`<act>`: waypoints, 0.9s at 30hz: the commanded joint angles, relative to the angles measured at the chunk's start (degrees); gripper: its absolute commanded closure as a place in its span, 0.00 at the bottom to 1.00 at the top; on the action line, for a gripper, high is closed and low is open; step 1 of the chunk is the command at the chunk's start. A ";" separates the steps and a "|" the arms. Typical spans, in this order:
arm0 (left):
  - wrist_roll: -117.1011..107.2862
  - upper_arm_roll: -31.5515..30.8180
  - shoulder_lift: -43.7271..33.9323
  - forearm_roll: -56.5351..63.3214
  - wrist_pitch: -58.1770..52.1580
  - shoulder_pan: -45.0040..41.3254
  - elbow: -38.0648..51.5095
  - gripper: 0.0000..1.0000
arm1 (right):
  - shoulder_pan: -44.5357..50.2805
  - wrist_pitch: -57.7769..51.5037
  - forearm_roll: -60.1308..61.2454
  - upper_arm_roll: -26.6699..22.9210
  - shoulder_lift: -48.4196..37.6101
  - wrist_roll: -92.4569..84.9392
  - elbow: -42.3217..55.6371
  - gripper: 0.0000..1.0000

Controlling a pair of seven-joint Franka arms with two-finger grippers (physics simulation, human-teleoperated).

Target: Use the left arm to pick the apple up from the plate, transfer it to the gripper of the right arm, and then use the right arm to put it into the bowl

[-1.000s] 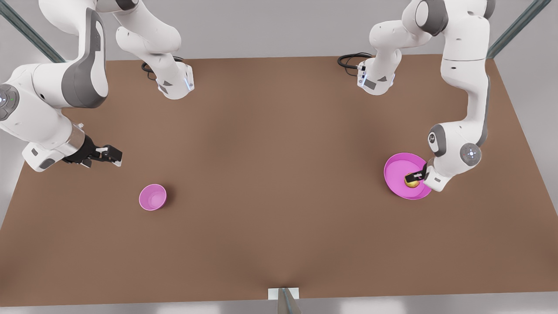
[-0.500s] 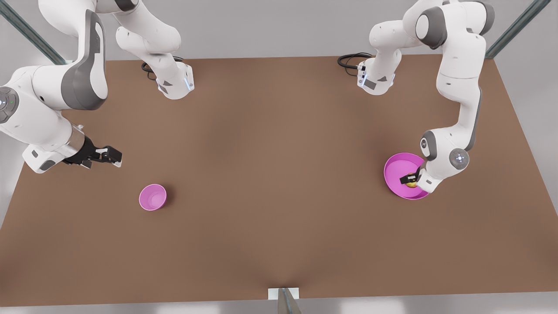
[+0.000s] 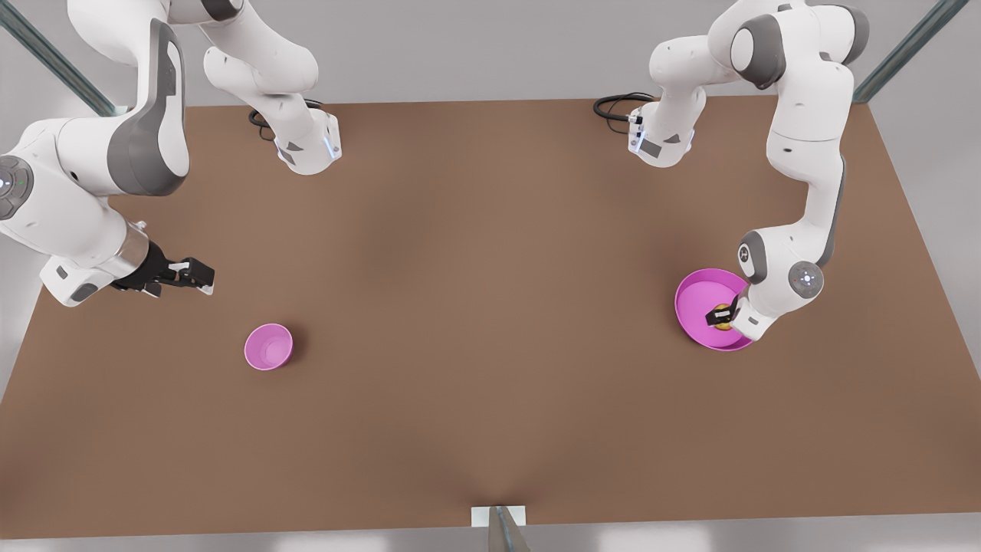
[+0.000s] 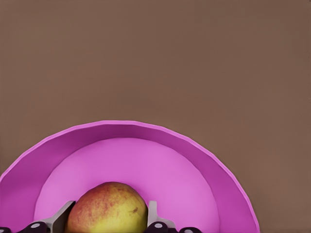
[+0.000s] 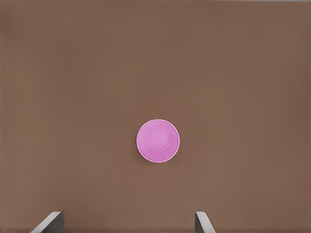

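My left gripper (image 3: pixel 721 315) is down in the plate (image 3: pixel 696 307), at the front view's right, jaws either side of the apple (image 4: pixel 108 208); contact unclear. My right gripper (image 3: pixel 201 275) waits, jaws wide, beyond the bowl (image 3: pixel 268 346). Bench (image 3: pixel 490 322) unmarked.

between the left gripper (image 4: pixel 108 224) fingers the apple (image 4: pixel 107 208) looks smooth and speckled, the plate (image 4: pixel 194 160) under it plain matt pink, the table (image 3: pixel 475 307) matt brown.
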 commanded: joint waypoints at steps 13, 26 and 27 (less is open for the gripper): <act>8.04 -0.26 -3.71 0.16 -1.66 -0.53 3.80 0.27 | -0.09 -0.01 0.04 0.00 0.12 -0.58 0.03 0.00; 56.89 -20.20 4.36 -35.42 -29.09 -11.08 33.67 0.28 | 2.46 9.04 38.52 1.50 9.51 -0.14 2.93 0.00; 63.67 -22.94 7.79 -39.73 -27.50 -10.99 37.11 0.28 | 2.55 11.06 44.15 1.50 10.92 -0.31 3.02 0.00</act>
